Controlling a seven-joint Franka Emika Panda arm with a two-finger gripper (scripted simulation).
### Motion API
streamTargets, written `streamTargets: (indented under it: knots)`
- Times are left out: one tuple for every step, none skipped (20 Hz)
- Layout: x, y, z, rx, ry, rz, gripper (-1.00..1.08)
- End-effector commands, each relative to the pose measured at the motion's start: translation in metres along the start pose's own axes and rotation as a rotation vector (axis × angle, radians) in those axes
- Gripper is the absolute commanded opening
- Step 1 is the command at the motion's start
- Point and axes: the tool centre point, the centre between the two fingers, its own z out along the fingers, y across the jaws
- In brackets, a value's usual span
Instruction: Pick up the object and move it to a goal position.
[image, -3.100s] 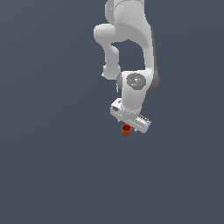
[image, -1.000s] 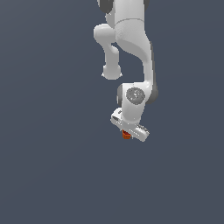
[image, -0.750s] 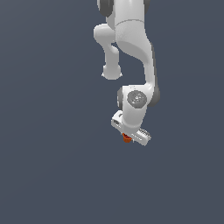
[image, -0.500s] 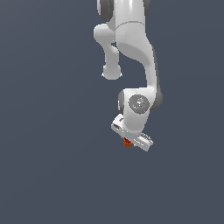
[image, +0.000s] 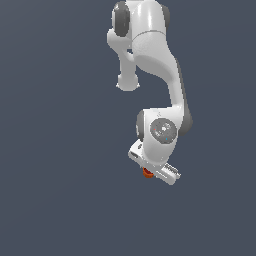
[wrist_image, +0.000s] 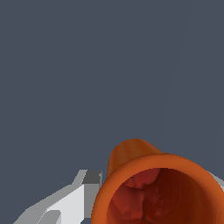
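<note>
Wrist view showed the cup's (wrist_image: 162, 192) hollow; the pincer (image: 148, 173) was clamped on the cup.

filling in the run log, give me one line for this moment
phase: transport | gripper: shut on orange-red cup | cup: off the surface, hollow facing wrist camera | goal: not visible

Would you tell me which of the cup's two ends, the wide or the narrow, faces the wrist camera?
The wide, open rim of the cup: its dark hollow shows, and the narrow end points away.

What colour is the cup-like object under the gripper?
Orange-red object, with a darker reddish hollow inside; clearest in the wrist view.
</note>
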Motion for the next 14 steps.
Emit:
streamTargets:
  knots:
    - [0.008,-0.007,-0.003,0.001,0.001,0.000,-1.00]
    - [0.011,-0.009,-0.003,0.001,0.001,0.000,-1.00]
    - [0.013,-0.011,-0.004,0.001,0.001,0.000,-1.00]
    - [0.015,-0.013,-0.004,0.001,0.001,0.000,-1.00]
    - [0.017,-0.015,-0.005,0.001,0.001,0.000,-1.00]
    - [0.019,-0.016,-0.005,0.001,0.001,0.000,-1.00]
    - [0.021,-0.018,-0.005,0.001,0.001,0.000,-1.00]
    - [0.022,-0.019,-0.006,0.001,0.001,0.000,-1.00]
    - [0.023,-0.020,-0.006,0.001,0.001,0.000,-1.00]
    - [0.024,-0.021,-0.006,0.001,0.001,0.000,-1.00]
    - [0.025,-0.022,-0.006,0.001,0.001,0.000,-1.00]
    - [0.026,-0.023,-0.007,0.001,0.001,0.000,-1.00]
    - [0.027,-0.023,-0.007,0.001,0.001,0.000,-1.00]
    - [0.028,-0.024,-0.007,0.001,0.001,0.000,-1.00]
